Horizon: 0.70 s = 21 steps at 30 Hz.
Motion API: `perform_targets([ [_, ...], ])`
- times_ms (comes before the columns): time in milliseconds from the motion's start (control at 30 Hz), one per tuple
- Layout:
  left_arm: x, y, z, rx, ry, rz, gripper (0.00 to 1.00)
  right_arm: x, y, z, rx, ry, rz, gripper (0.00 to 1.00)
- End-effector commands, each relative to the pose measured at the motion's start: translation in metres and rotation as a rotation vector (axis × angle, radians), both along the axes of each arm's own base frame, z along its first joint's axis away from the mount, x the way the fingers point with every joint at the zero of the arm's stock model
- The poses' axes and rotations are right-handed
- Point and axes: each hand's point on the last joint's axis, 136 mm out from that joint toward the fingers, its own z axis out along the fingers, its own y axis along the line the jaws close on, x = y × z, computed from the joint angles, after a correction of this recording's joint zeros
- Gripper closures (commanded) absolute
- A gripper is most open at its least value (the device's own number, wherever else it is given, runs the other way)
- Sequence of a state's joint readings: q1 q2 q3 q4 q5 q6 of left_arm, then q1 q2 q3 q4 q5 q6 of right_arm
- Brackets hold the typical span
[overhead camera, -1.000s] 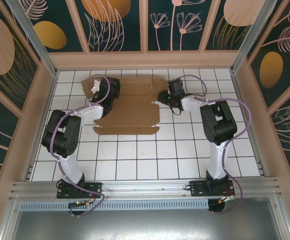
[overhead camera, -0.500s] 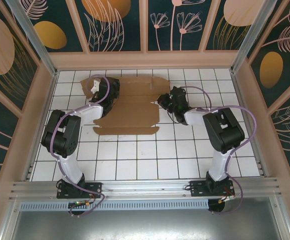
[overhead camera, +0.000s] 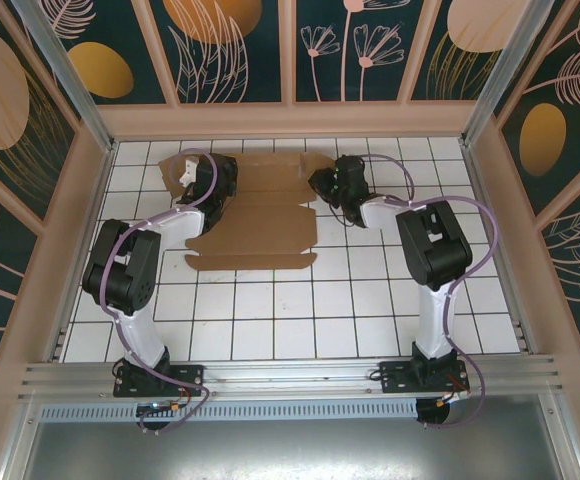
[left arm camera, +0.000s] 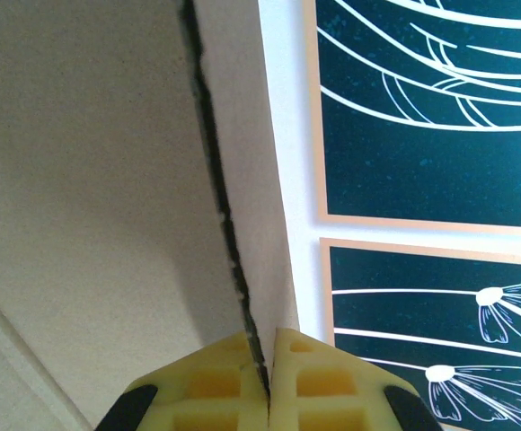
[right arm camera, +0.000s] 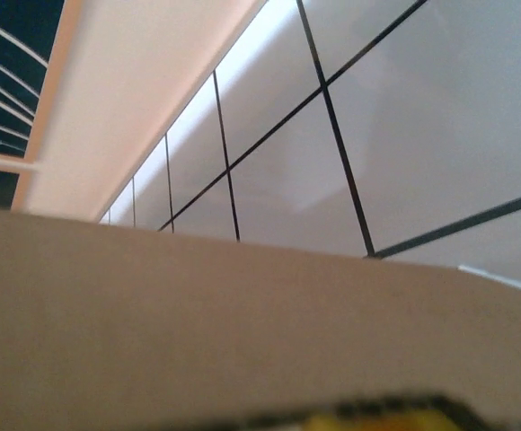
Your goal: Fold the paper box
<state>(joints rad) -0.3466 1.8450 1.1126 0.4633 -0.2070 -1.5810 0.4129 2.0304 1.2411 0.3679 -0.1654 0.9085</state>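
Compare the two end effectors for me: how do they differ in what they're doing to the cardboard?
The left end effector is shut on an edge of the paper box, its yellow pads pressed together. Whether the right end effector grips anything cannot be told. The left one is at the sheet's far left corner, the right one at its right edge. Both sit at the far half of the same sheet.

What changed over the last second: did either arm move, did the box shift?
The right gripper dipped toward the near side along the right edge of the paper box, then went back toward the far wall, ending at the box's far right corner. Its elbow swung out right and returned. The left gripper stayed on the left flap, pinching it; the box barely shifted.
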Motion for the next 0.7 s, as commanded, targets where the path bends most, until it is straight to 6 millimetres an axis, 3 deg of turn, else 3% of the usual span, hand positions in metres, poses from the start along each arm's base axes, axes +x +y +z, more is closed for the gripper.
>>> perform_targets([
  [0, -0.026, 0.021, -0.086, 0.097, 0.274, 0.027, 1.00, -0.003, -0.008, -0.033, -0.067, 0.079, -0.007, 0.67],
  [333, -0.017, 0.016, -0.088, 0.100, 0.289, 0.009, 1.00, -0.005, 0.001, -0.053, -0.019, 0.104, 0.027, 0.46],
  [667, -0.018, 0.012, -0.095, 0.090, 0.294, -0.014, 1.00, 0.003, 0.020, -0.029, 0.149, 0.003, 0.090, 0.46],
])
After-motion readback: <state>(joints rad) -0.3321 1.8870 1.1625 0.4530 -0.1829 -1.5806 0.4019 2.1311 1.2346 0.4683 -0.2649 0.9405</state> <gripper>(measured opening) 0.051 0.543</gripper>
